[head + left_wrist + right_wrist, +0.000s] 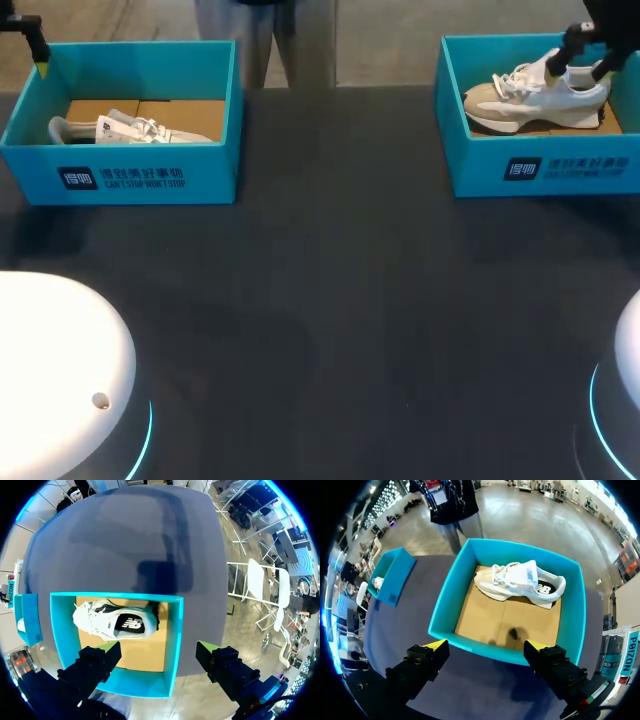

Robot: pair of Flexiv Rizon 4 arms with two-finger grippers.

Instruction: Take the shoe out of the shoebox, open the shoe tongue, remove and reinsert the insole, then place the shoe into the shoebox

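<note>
Two teal shoeboxes stand at the table's far side. In the left box (120,150) a white shoe (130,128) lies on the cardboard floor; the left wrist view looks down on this shoe (112,622), showing its black insole. My left gripper (159,650) hangs open high above that box's (172,645) wall, holding nothing. The right box (540,165) holds a white and beige shoe (530,95). My right gripper (486,646) hovers open well above this box's (445,605) near wall, with the shoe (520,582) ahead of it and untouched.
Dark tabletop (330,290) stretches between and in front of the boxes. My arms' white bases sit at the front left (50,370) and front right (630,360). In each wrist view the other box (390,575) appears off to the side.
</note>
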